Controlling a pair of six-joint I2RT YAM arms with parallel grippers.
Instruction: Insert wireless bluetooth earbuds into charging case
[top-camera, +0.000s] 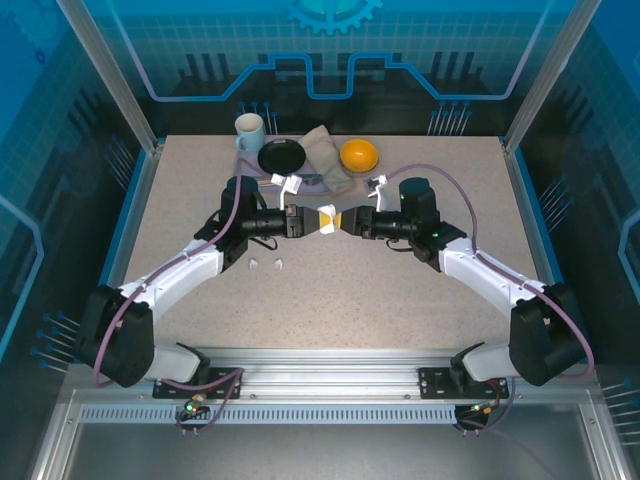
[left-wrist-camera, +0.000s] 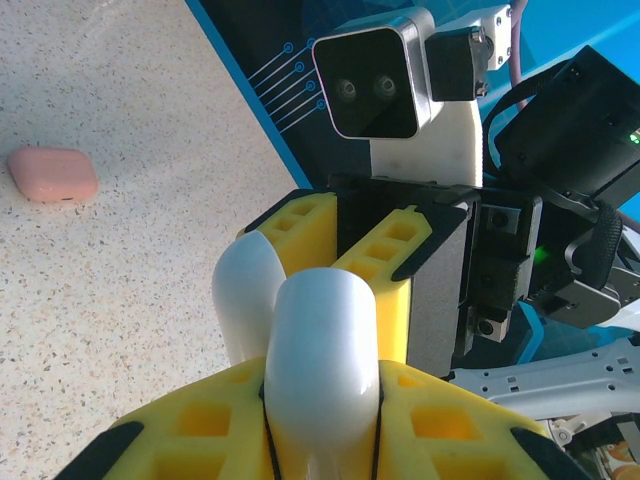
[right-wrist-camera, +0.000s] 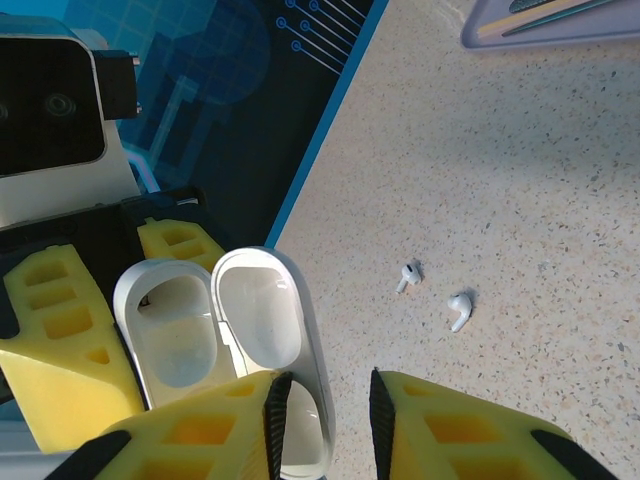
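Left tool (top-camera: 318, 222), right tool (top-camera: 343, 220) tip-to-tip

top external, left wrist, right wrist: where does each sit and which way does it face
Top external: above and behind the bases, looking down on the table; left arm and right arm show, base to gripper.
Left wrist: rides the left arm, looks along the left gripper toward the right wrist camera.
Right wrist: looks along the right gripper toward the left wrist camera.
Shared: both wrist views see the open white case.
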